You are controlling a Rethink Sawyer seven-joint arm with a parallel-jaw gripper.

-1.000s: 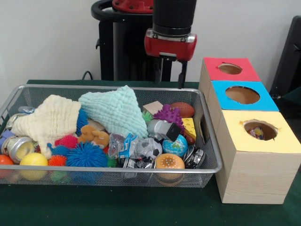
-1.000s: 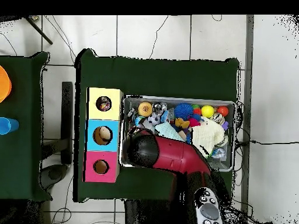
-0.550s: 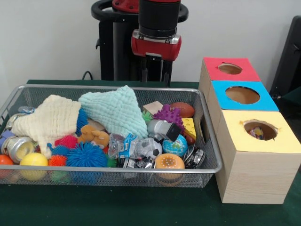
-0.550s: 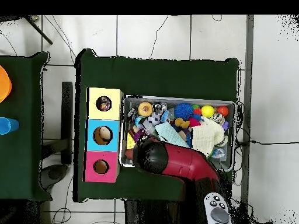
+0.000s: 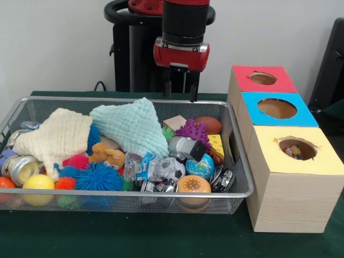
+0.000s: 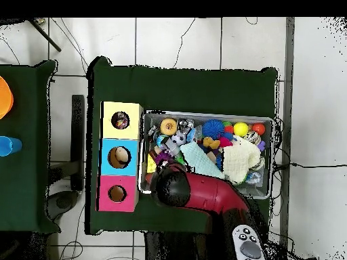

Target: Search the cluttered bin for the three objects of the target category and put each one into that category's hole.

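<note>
No brand or writing can be read on anything. The mesh bin (image 5: 239,161) is crowded: a cream cloth (image 5: 56,137) and a mint cloth (image 5: 131,126) drape over spiky balls, with a blue spiky ball (image 5: 98,177) in front, a purple spiky toy (image 5: 193,130) beside a small football (image 5: 208,124), a globe ball (image 5: 201,166) and a burger toy (image 5: 193,184) near the front wall. Beside the bin stand three boxes: red (image 5: 262,78), blue (image 5: 277,108) and yellow (image 5: 298,150) (something lies in the yellow hole). The gripper (image 5: 179,93) hangs upright above the bin's far rim, fingers apart, holding nothing.
</note>
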